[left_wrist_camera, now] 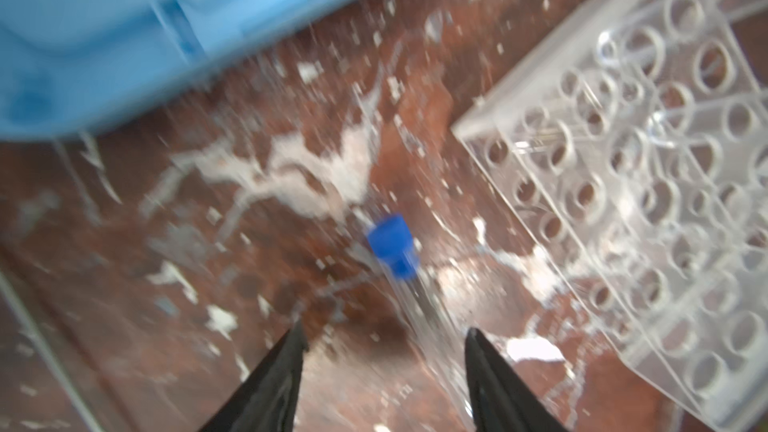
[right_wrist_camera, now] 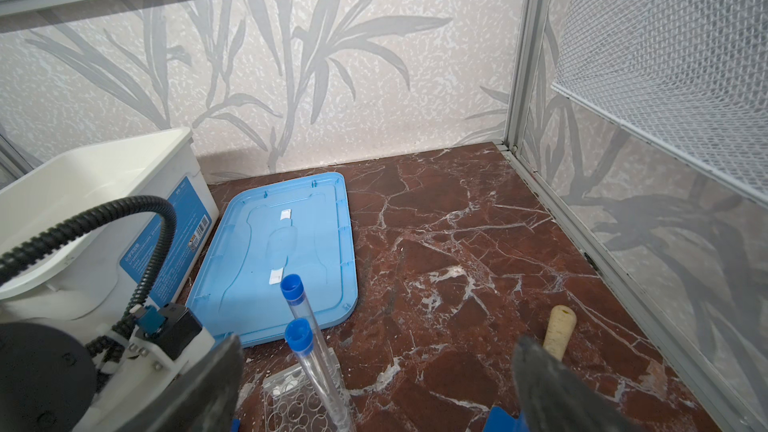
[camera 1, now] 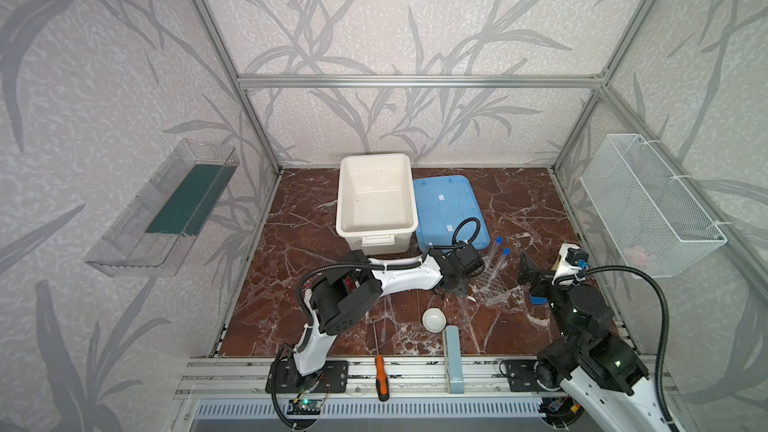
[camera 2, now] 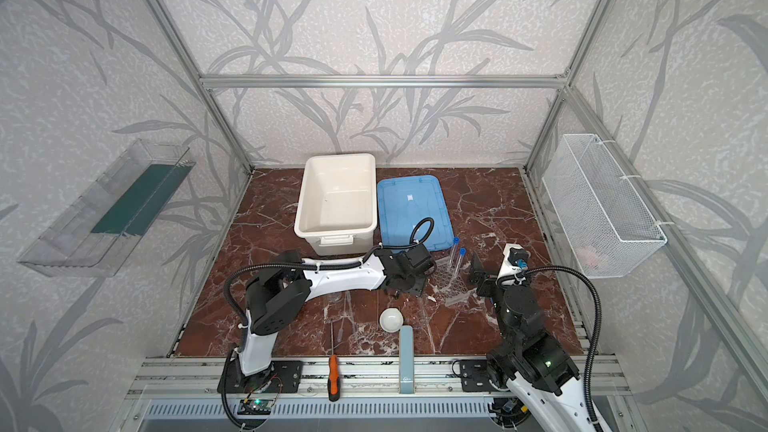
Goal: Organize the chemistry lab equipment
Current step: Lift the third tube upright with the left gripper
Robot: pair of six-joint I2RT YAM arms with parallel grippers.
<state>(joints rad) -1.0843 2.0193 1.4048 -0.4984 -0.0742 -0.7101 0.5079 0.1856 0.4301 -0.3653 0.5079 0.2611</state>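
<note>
Two clear blue-capped tubes (camera 1: 496,257) (right_wrist_camera: 318,367) stand tilted in the clear holed rack (camera 1: 496,289) (left_wrist_camera: 623,184) at centre right in both top views. A further blue-capped tube (left_wrist_camera: 392,245) lies on the marble beside the rack. Its blurred body runs back between the fingers of my left gripper (left_wrist_camera: 384,328) (camera 1: 452,290), closer to one finger. The jaws stand apart. My right gripper (right_wrist_camera: 378,340) (camera 1: 530,280) hovers open and empty just right of the rack. A small white round dish (camera 1: 434,320) sits nearer the front. A thin clear dropper (camera 1: 384,320) lies left of the dish.
A white bin (camera 1: 376,201) and a flat blue lid (camera 1: 449,209) lie at the back. An orange-handled screwdriver (camera 1: 380,376) and a grey-blue box (camera 1: 451,357) sit at the front rail. A wire basket (camera 1: 648,205) hangs on the right wall, a clear shelf (camera 1: 166,209) on the left wall.
</note>
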